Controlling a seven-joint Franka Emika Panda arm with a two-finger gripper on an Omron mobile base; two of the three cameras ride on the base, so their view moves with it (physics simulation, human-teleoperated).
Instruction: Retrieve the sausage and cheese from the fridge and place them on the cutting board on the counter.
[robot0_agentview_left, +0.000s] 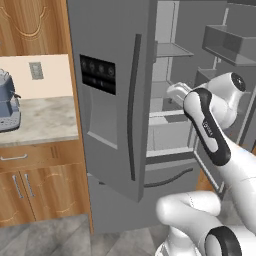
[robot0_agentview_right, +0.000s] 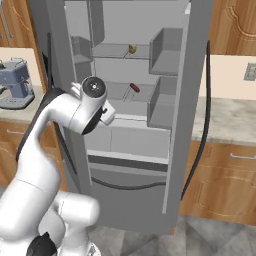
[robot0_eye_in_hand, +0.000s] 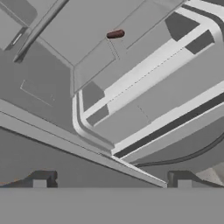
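Note:
The grey fridge (robot0_agentview_right: 131, 141) stands with a door swung open (robot0_agentview_left: 107, 150). On an upper shelf sits the cheese (robot0_agentview_right: 132, 48), a small yellowish chunk. The sausage (robot0_agentview_right: 135, 87) is a short dark red rod lying on the middle shelf, and in the hand view the sausage (robot0_eye_in_hand: 115, 34) appears far off near the top. My gripper (robot0_eye_in_hand: 111, 181) is open, its fingertips (robot0_eye_in_hand: 43, 179) wide apart with nothing between them, held in front of the fridge's lower shelves and well short of the sausage. The cutting board is out of view.
A blue coffee machine (robot0_agentview_left: 7, 102) stands on the marble counter (robot0_agentview_left: 47, 120) left of the fridge. More counter (robot0_agentview_right: 227, 117) over wooden drawers lies to the right. The open door's bins (robot0_agentview_right: 165, 97) flank the shelves, and a dark bar handle (robot0_agentview_right: 202, 125) hangs alongside.

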